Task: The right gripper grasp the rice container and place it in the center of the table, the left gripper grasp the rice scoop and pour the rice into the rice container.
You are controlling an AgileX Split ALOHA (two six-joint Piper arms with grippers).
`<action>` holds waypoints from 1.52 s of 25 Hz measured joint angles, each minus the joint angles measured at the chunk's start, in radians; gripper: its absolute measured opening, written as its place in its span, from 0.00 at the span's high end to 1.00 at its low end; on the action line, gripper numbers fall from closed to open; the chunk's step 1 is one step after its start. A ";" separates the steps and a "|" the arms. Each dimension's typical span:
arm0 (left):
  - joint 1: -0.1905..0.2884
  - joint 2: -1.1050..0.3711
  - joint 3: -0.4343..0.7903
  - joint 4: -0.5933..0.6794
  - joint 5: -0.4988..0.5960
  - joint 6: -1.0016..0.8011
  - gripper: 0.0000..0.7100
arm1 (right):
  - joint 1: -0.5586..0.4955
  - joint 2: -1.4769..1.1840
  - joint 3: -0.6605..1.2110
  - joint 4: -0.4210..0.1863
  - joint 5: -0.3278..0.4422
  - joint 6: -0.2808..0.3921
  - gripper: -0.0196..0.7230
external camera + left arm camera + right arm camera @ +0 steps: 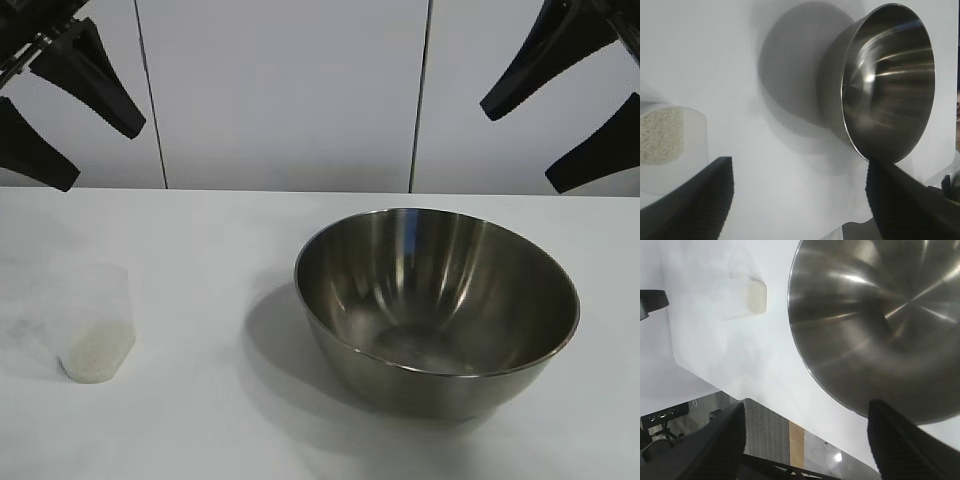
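The right gripper (560, 110) hangs released, empty, with the bowl (436, 305) below it on the worktop (200, 400). The rim should be pinched squarely. The left gripper (70, 115) is likewise released above the cup (95, 325).

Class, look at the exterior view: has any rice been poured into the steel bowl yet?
No: the bowl shows only bare shiny metal inside, and the rice lies at the bottom of the cup standing apart on the table.
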 joint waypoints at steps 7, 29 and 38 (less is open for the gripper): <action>0.000 0.000 0.000 0.000 0.000 0.000 0.25 | 0.000 0.000 0.000 -0.001 -0.002 -0.014 0.34; 0.000 0.000 0.000 -0.001 0.000 0.000 0.25 | 0.000 0.302 -0.047 -0.449 -0.243 0.075 0.34; 0.000 0.000 0.000 -0.001 0.000 0.000 0.25 | 0.001 0.445 -0.047 -0.307 -0.291 -0.021 0.82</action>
